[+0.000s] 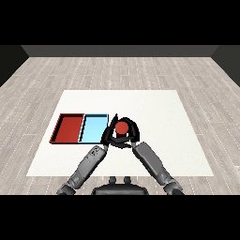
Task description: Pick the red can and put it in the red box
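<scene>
**On the white table, both hands meet at the red can**

On the wood-plank floor stands the white table (154, 140), and it fills the middle of what I see from here. At its left part lie two trays side by side, touching along one edge: the red tray (60, 126) outermost, the blue tray (95, 116) next to it. Two grey forearms come up from the near edge and lean toward each other, meeting just right of the blue tray. The right hand (131, 133) is curled round the can (122, 127), whose red top shows between the black fingers. The left hand (109, 134) sits close against the can's other side, at the blue tray's right edge; whether its fingers grasp the can I cannot tell. The can is outside both trays.
</scene>
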Controlling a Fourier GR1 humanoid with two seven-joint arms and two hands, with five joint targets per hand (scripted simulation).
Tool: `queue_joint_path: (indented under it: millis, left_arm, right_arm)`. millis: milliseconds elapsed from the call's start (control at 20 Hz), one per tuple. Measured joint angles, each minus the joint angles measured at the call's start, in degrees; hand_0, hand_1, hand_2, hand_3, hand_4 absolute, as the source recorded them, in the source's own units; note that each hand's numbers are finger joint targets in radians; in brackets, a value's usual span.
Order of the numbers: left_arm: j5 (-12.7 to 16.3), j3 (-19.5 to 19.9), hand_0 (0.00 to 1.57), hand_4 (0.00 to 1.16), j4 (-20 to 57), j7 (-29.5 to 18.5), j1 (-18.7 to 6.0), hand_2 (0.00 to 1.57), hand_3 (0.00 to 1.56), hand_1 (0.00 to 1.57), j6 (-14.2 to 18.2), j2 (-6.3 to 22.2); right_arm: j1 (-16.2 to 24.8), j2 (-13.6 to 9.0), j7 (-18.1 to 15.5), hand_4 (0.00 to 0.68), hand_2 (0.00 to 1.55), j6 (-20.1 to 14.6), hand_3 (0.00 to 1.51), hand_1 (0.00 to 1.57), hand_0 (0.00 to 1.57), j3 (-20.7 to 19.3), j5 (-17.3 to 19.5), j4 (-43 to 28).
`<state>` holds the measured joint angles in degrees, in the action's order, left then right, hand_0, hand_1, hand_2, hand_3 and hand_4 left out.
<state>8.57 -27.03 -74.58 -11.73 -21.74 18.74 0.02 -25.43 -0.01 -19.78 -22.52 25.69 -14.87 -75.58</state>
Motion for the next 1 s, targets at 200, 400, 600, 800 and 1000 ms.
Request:
queue_joint_path:
  millis: [200,400,600,800,1000]
  left_arm:
    - [-0.15,-0.07,0.0,0.0,0.6,-0.12,-0.21,0.0,0.0,0.0,-0.55,0.0]
    - [-0.37,-0.38,0.0,0.0,0.81,-0.18,-0.34,0.0,0.0,0.0,-0.55,0.34]
    - [1.41,-1.81,0.0,0.24,0.78,-0.82,-0.9,0.0,0.0,0.0,2.41,1.16]
    - [0.01,-3.31,0.9,0.76,0.55,0.71,-1.37,0.95,0.68,0.9,6.99,1.46]
    - [0.06,-3.38,1.57,0.95,0.31,1.71,-1.9,1.55,1.45,1.57,8.17,1.3]
  right_arm:
    - [-0.67,-0.11,0.06,0.594,1.43,-1.01,1.38,1.44,1.44,1.49,-1.04,-0.55]
    - [-1.44,-0.23,-0.33,0.578,1.45,-2.46,1.4,1.46,1.46,3.65,-3.01,-0.41]
    - [-2.0,-0.63,-0.65,0.511,1.46,-4.97,1.4,1.47,1.47,5.91,-4.4,-1.0]
    - [-2.67,-0.95,-1.68,0.522,1.47,-4.6,1.41,1.53,1.53,5.51,-4.81,-0.12]
    - [-1.79,-0.89,-0.63,0.519,1.44,-3.85,1.4,1.49,1.49,4.73,-3.79,-1.62]
